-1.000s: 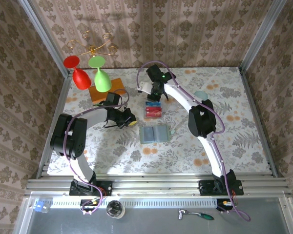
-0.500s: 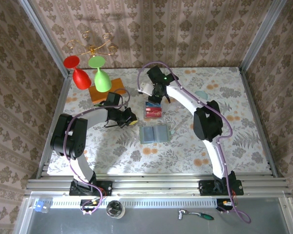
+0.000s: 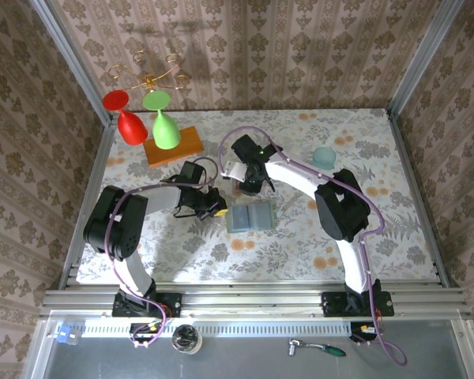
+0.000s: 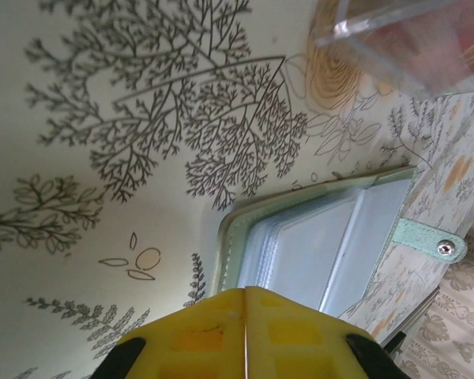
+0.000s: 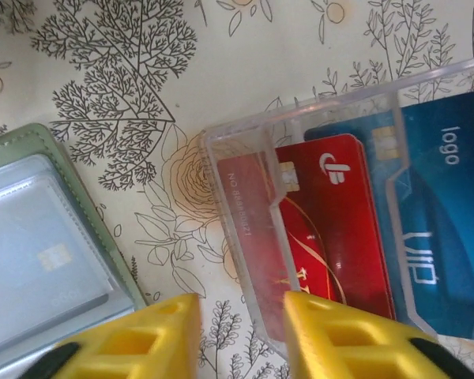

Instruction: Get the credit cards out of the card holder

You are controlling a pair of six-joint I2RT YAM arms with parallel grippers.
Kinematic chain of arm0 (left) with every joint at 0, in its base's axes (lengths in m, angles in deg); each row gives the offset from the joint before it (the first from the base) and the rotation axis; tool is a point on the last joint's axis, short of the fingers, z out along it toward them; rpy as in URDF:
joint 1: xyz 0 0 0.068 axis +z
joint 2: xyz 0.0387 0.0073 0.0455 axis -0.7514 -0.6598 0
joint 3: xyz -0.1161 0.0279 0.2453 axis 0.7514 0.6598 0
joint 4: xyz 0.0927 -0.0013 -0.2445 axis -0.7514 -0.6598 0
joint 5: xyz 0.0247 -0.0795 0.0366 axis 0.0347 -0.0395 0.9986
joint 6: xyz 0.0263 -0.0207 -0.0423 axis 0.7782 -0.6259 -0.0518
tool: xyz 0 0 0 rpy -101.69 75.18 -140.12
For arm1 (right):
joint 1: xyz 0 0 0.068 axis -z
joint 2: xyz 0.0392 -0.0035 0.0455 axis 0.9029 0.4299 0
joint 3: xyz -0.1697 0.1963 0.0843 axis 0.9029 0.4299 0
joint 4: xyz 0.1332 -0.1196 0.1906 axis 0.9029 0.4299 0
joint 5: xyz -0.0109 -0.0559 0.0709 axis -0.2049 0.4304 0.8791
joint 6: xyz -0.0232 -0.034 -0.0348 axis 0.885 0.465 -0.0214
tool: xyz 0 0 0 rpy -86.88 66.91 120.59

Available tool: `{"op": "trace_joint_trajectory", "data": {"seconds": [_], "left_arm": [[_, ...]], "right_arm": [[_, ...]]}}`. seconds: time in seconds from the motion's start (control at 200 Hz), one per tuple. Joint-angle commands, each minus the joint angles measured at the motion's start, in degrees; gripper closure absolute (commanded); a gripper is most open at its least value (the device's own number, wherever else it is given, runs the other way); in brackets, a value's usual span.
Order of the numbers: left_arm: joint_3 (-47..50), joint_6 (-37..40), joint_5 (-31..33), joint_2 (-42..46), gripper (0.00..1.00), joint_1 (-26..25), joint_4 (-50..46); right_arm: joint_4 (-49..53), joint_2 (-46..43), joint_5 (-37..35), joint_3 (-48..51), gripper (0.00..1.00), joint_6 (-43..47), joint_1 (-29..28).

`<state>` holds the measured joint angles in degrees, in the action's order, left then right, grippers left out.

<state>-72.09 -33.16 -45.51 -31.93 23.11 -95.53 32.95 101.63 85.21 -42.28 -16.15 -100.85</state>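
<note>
Near the middle of the table (image 3: pixel 395 213), both arms are closing in on the work compared with a second ago. The right gripper (image 3: pixel 249 181) is coming forward from the far side and is now hanging over the clear tray (image 5: pixel 300 110). The left gripper (image 3: pixel 216 208) is sliding toward the wallet (image 3: pixel 250 217) and is now sitting just beside its left edge. The wallet itself is lying where it was, spread open and flat, between the two grippers and just nearer than the tray. Seen from the right wrist, the right gripper (image 5: pixel 238 312) is holding its yellow fingers apart with nothing between them. A red card (image 5: pixel 332 229) and a blue card (image 5: pixel 434 213) are lying side by side inside the tray. That suggests two cards are already out and the arms are lining up for another pull. From the left wrist, the left gripper (image 4: pixel 245 296) is keeping its fingers pressed together on nothing, nosing at the wallet's pale green border. The wallet is showing glossy clear sleeves and a snap tab (image 4: pixel 430 241) sticking out to one side. Behind one sleeve a pale card with a chip (image 5: pixel 55 257) is showing through, so the job is probably not finished.
</note>
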Motion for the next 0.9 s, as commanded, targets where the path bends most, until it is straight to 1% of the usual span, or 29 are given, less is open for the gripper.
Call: {"op": "trace_joint_trajectory", "data": {"seconds": [0.0,0.055,0.15,0.265,0.475,0.895], "left_arm": [[1.14,-1.01,-0.25,2.22,0.9,-0.15,1.97],[1.48,-0.95,-0.16,2.29,0.9,-0.15,2.09],[1.92,-1.01,-0.06,2.51,0.9,-0.15,2.18],[2.09,-1.08,0.18,2.86,0.9,-0.15,2.09],[1.74,-1.02,0.13,2.44,0.9,-0.16,1.92],[0.97,-0.93,0.37,2.0,0.9,-0.09,1.21]], "right_arm": [[-3.6,-2.37,-6.51,2.25,0.56,0.1,-0.88],[-4.78,-2.12,-8.91,3.01,0.52,1.02,-1.42],[-6.63,-1.61,-12.3,3.98,0.51,2.56,-2.13],[-8.65,-1.35,-14.14,4.44,0.51,3.52,-2.36],[-12.05,-0.29,-15.96,4.12,0.51,4.94,-2.31],[-13.02,3.34,-17.61,1.44,0.51,7.45,-2.27]]}}
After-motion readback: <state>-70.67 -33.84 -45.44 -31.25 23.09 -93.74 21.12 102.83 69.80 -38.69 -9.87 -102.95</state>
